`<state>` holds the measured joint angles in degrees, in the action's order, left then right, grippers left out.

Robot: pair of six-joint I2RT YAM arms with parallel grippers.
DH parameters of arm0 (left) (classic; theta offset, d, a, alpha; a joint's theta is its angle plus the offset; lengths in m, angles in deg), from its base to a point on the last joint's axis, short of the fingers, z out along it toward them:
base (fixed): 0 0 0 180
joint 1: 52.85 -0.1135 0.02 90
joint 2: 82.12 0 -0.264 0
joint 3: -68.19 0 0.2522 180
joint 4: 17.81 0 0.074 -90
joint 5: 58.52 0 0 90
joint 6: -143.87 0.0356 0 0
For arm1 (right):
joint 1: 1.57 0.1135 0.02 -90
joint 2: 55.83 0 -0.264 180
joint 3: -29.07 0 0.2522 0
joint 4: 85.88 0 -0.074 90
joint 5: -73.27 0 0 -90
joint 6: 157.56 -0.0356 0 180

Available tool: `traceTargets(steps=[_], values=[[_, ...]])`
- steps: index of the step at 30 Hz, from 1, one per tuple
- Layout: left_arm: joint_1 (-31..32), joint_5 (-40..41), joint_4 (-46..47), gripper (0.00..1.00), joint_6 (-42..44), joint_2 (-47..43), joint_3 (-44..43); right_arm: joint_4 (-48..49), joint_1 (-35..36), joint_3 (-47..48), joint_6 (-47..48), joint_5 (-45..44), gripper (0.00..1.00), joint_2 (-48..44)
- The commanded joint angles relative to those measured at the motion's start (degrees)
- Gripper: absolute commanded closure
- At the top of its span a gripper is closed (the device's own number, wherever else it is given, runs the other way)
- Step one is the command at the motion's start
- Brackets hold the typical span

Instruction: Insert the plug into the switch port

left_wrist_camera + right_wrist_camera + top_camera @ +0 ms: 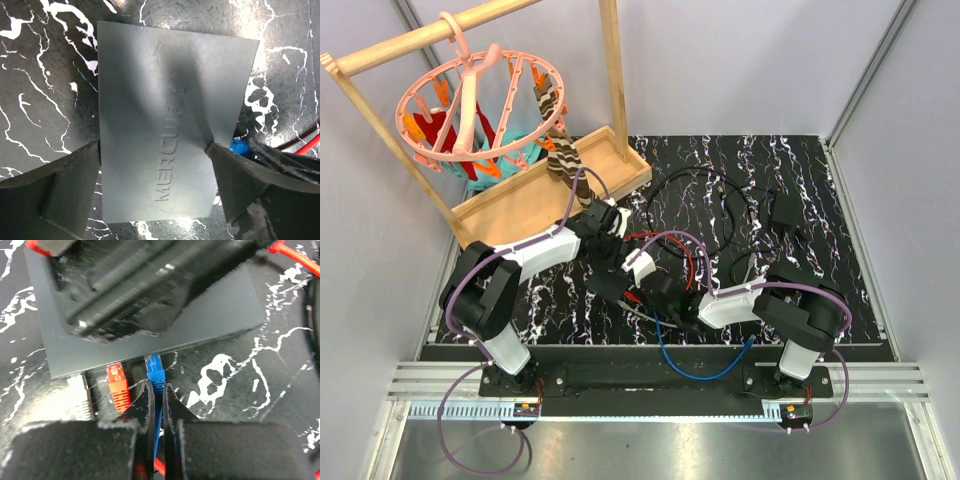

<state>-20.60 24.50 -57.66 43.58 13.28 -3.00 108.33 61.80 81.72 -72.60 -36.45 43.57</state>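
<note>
The right gripper (156, 387) was pinched almost shut on the blue plug (153, 369), its fingers (139, 407) clamping the plug's tail with the blue cable (157, 430) running down between them. The plug's nose lay at the long edge of the switch box (215, 310), where the ports sat in shadow. How deep it had gone in, I could not tell. Just left of it a red plug (117, 385) pointed at the same edge, and a pale grey plug (80, 397) lay left of that.

The left gripper (154, 147) straddled the box, one finger (60, 195) touching each side, and held it flat on the black, white-veined tabletop (30, 100). The lid faced up, with raised lettering (170, 150) along it.

From above, both arms met near the middle of the table. A small black adapter block (785, 210) with a thin cord lay well apart toward the far right. A wooden rack (535, 195) hung with a pink peg hanger (470, 100) stood at the far left
</note>
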Motion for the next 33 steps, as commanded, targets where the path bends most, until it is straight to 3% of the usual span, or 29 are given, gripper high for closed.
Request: traceTargets(steps=[1,8,15,21,27,28,33], values=[[1.9,-6.2,-3.7,0.05,-0.3,3.7,0.9,9.7,2.5,4.3,-2.5,9.6,1.0,0.2],[1.7,-8.0,-3.0,0.12,-0.7,5.6,-0.2,9.3,2.5,5.1,-1.7,9.6,1.0,0.6],[2.6,-16.2,-1.3,0.15,-2.2,5.3,2.8,9.0,2.1,11.0,1.3,11.1,1.0,3.3],[1.9,-9.9,-2.8,0.09,0.3,4.3,0.9,7.1,2.1,11.8,-1.1,13.3,1.0,3.6],[0.3,-3.6,-3.1,0.04,3.8,5.5,-4.7,1.8,2.6,10.5,-4.9,12.2,0.85,2.0],[-0.2,-2.8,-2.9,0.02,4.1,5.0,-5.2,0.9,2.5,10.4,-5.2,11.1,0.76,1.5],[-1.9,3.2,-2.0,0.01,5.9,1.3,-7.6,-7.1,2.5,9.3,-6.3,7.0,0.53,-3.6]])
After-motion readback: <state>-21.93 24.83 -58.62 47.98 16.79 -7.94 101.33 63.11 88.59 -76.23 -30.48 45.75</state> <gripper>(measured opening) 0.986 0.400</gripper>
